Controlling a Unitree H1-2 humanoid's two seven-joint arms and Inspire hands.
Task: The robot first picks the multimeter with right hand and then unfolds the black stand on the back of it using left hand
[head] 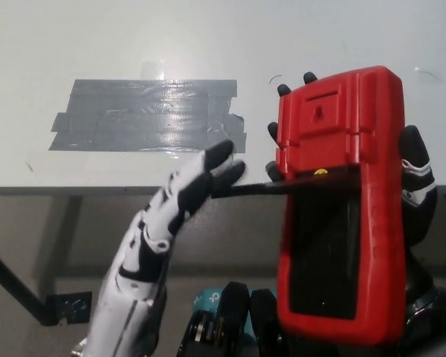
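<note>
- Black right hand (pixel 416 190) wraps its fingers around the red multimeter (pixel 334 208), holding it upright above the table edge, back side toward the camera.
- White left hand (pixel 182 201) reaches in with fingers spread, fingertips touching the tip of the black stand (pixel 256 187), which juts out sideways.
- Behind lies a white table (pixel 59 37) with grey tape (pixel 145 115).

a lab or workshop: plain white table (pixel 74 44) patched with grey tape (pixel 145 115).
</note>
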